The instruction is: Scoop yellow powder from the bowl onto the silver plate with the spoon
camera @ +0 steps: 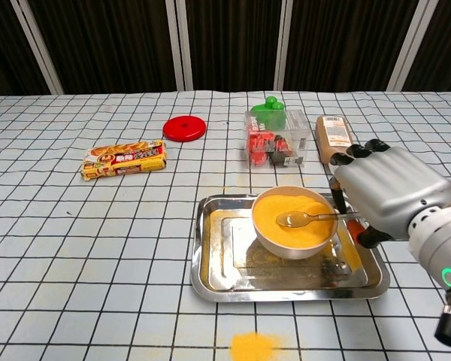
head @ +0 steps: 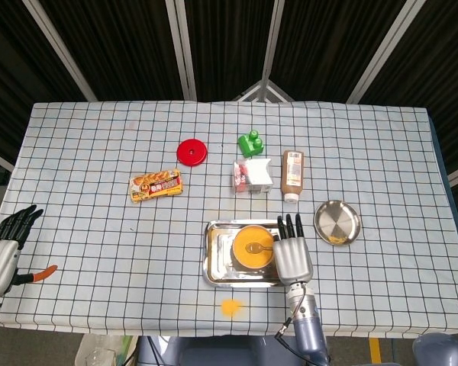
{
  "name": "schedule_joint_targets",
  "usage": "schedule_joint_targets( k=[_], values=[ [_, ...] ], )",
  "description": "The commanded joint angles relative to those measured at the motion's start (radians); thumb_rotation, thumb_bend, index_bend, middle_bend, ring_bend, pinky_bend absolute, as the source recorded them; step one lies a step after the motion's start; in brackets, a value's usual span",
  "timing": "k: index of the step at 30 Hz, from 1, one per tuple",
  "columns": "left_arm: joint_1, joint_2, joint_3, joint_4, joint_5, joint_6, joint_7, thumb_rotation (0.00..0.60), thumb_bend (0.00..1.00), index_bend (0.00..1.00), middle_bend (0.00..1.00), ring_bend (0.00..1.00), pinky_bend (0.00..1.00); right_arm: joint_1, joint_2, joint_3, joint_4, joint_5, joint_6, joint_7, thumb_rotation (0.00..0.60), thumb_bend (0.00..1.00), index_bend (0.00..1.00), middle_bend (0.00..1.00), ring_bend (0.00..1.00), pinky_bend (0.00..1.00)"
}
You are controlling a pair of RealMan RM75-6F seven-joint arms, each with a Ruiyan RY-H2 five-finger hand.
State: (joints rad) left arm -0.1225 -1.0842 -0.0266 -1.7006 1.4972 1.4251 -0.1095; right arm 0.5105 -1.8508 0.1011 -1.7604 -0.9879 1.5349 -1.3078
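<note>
A white bowl (head: 253,249) (camera: 294,219) full of yellow powder stands in a steel tray (head: 214,263) (camera: 210,256). The spoon (head: 255,248) (camera: 304,219) lies in the bowl, its scoop on the powder and its handle pointing right over the rim. My right hand (head: 292,255) (camera: 387,199) hovers at the handle's end with its fingers stretched out; no grip shows. The silver plate (head: 337,222), with a little yellow powder on its near rim, lies right of the tray, seen in the head view only. My left hand (head: 1,252) hovers with fingers apart at the table's left edge.
A spill of yellow powder (head: 230,306) (camera: 254,346) lies in front of the tray. Behind the tray are a clear box (head: 253,175), a green item (head: 250,142) and a brown bottle (head: 292,174). A red lid (head: 191,152) and a snack packet (head: 156,184) lie at the left.
</note>
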Motion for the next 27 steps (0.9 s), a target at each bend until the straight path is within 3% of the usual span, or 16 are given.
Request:
schedule_joint_targets(
  k=[1,27],
  values=[
    [0.0,0.0,0.0,0.0,0.0,0.0,-0.001,0.6,0.0,0.0,0.0,0.0,0.0,0.002,-0.003,0.002,0.003,-0.004,0.0,0.004,0.6,0.52,0.48,0.12,0.0,0.0],
    [-0.001,0.002,-0.001,-0.003,-0.003,-0.002,-0.003,0.6,0.0,0.0,0.0,0.0,0.0,0.0,-0.016,0.002,0.022,0.011,0.003,-0.001,0.6,0.57,0.52,0.12,0.0,0.0]
  ],
)
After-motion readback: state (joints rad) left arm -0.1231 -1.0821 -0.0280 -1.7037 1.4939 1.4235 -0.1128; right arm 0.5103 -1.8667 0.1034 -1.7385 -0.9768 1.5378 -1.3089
